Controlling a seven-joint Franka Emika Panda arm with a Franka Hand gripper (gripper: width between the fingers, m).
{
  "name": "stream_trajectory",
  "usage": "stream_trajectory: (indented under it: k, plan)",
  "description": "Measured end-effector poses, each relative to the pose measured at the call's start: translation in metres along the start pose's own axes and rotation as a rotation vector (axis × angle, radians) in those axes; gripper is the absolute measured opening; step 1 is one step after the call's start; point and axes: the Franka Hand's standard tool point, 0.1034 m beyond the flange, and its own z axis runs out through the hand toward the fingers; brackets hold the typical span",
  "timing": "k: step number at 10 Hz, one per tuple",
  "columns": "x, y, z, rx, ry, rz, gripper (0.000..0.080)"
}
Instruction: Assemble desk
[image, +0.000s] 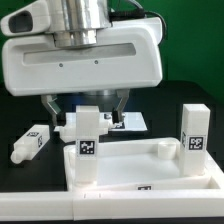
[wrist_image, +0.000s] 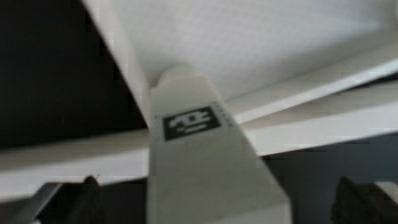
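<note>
A loose leg (image: 30, 142) lies at the exterior view's left. Next, my gripper (image: 87, 112) has its jaws spread around a standing leg (image: 88, 138) at the desk panel (image: 150, 172) corner, and another upright leg (image: 193, 130) stands rightward. I should close my jaws on the leg between them.

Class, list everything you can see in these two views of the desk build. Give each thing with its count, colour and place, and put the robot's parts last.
Table: one, black, under everything.
Panel: one, white, rimmed, flat on the table at the front.
Legs: four seen, white with black-and-white tags. This one is upright at the panel's corner on the exterior view's left. One is upright at its right corner, one is lying on the table, far left, and one is lying behind the left upright leg.
Sheet: one, white, flat, behind the left upright leg, mostly hidden.
Backdrop: one, green, at the rear.
Hand: one, white with dark fingers, open, straddling the left upright leg without touching it.
</note>
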Motion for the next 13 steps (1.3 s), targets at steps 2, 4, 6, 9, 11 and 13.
stream_trajectory:
  k: [2,4,6,9,11,13]
  plan:
    - [-0.0007,-0.0002,0.0007,0.002,-0.001,0.044,0.0516]
    - [-0.0009,0.0039,0.0007,-0.003,-0.001,0.152,0.0298]
    - [-0.0012,0.0053,0.0013,-0.004,-0.002,0.305,0.0297]
    - [-0.0019,0.0057,0.0020,-0.008,-0.002,0.826,0.0294]
    - [-0.0016,0.0038,0.0036,0.028,-0.011,1.249,0.0294]
    - [-0.0021,0.0032,0.0039,0.037,-0.012,1.325,0.0294]
